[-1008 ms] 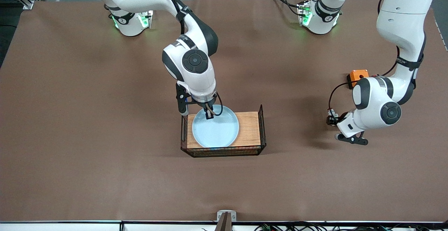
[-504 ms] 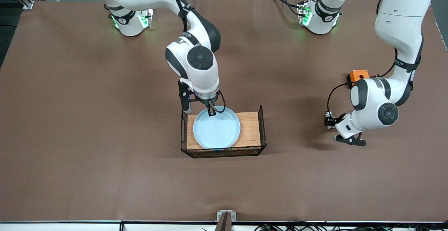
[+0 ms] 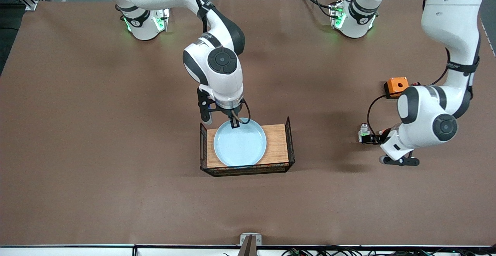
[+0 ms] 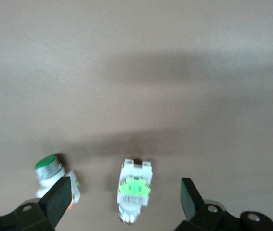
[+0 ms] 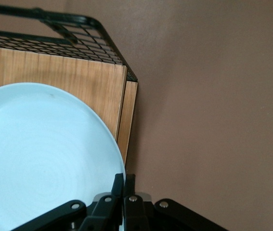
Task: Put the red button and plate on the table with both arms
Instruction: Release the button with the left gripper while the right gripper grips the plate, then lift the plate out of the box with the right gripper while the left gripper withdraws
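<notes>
Front view: R gripper (image 3: pixel 233 123) was clamped on the plate (image 3: pixel 240 144) rim at its edge farthest from the camera, prob. to lift it off the wooden board (image 3: pixel 276 142) w/ wire ends; plate sat on that board mid-worktop (image 3: pixel 97 132). L gripper (image 4: pixel 126 202) was spread wide, low over the red button (image 4: pixel 135 189), which lay on the worktop between its fingers, untouched, toward the left arm's end, nearer the camera than the orange box (image 3: pixel 396 85). Another small part (image 4: pixel 49 169) w/ green cap lay just beside it.

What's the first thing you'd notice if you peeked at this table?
A round pale-blue plate on a small wooden board with black wire ends, its rim pinched by the right gripper. Toward the left arm's end, the open left gripper hangs over a tiny white switch part with a green patch.
</notes>
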